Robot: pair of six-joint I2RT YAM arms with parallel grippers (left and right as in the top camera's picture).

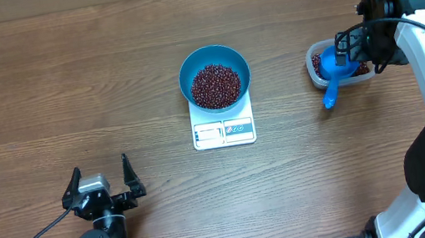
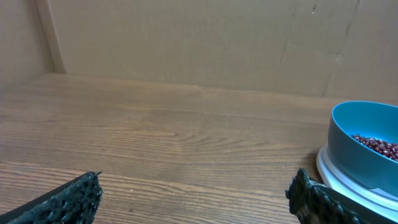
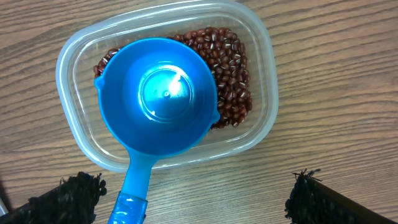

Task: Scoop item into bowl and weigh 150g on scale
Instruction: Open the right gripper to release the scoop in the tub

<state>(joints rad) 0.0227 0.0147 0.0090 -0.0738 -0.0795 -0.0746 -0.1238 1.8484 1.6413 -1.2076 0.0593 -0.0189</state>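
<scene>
Red-brown beans [image 1: 215, 86] already lie in the blue bowl [image 1: 211, 54] on the white scale [image 1: 224, 132], in the middle of the worktop [image 1: 65, 90]. The display is unreadable, so the weight may need topping up. The empty scoop [image 3: 158, 93] rests in the tub [image 3: 261, 124] near the right edge. Left jaws and right jaws gape wide, empty.

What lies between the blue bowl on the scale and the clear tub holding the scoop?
Nothing. In the overhead view, only bare wooden table separates the bowl from the tub.
</scene>
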